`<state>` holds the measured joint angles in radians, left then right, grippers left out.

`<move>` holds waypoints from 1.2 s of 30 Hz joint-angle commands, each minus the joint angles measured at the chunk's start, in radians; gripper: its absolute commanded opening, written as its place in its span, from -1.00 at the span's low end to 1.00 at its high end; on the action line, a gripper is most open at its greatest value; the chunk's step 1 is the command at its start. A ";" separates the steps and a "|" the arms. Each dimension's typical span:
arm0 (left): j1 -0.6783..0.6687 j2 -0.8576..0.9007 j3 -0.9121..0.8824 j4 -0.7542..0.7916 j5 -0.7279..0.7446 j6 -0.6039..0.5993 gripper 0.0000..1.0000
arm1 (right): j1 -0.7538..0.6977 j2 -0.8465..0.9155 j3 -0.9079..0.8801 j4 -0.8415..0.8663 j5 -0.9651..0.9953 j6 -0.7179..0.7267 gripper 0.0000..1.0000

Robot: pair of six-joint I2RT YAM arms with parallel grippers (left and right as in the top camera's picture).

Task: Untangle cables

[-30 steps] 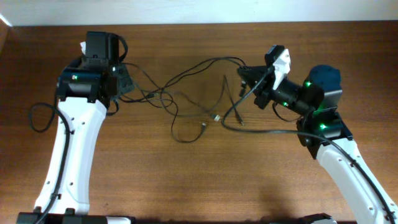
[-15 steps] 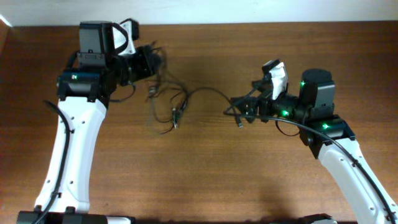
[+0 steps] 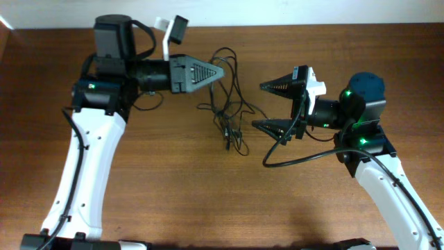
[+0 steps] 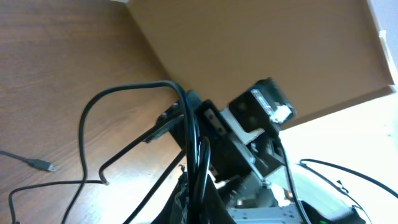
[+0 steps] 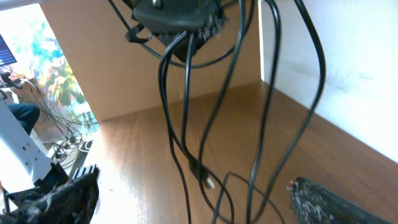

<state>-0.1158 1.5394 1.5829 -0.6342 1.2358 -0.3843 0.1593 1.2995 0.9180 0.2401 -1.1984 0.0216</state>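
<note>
While your left gripper (image 3: 219, 71) is pressed together on the cables (image 3: 229, 111) near the top of the bunch, the strands hang from its tip in loose loops toward the table (image 3: 208, 208), between the two arms. Holding them up like this looks deliberate: their own weight draws the cords apart, so you can read which one crosses which. In the right wrist view a small plug (image 5: 203, 179) sits low on one strand, and the left wrist view shows another plug (image 4: 41, 164) lying on the wood.

Your right gripper (image 3: 272, 105) faces the bunch with its jaws spread wide and nothing between them. It is near the hanging cords but apart from them, placed, I judge, to take a single strand. The tangle looks far from undone, since several loops share the same pinch. For the next move, pick one cord low down near a plug, because closing higher up risks catching two strands and tightening the knot.
</note>
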 commanded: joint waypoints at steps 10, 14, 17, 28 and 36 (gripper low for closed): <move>-0.233 0.000 0.008 0.005 -0.070 0.050 -0.99 | -0.003 0.023 0.008 0.039 0.247 -0.005 0.98; -0.234 0.000 0.008 0.005 0.208 0.050 -1.00 | -0.003 0.062 0.008 -0.012 0.512 0.038 0.98; -0.235 0.000 0.008 0.005 0.300 0.049 -1.00 | -0.003 0.083 0.008 -0.029 0.695 0.105 0.97; -0.061 -0.001 0.008 0.005 0.262 0.049 -1.00 | -0.005 0.084 0.008 -0.183 1.153 0.118 0.98; 0.109 0.000 0.008 -0.056 0.048 0.050 -1.00 | -0.005 0.084 0.008 -0.196 1.155 0.118 0.98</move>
<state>-0.0456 1.5414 1.5833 -0.6533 1.3968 -0.3576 0.1593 1.3758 0.9188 0.0483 -0.0673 0.1322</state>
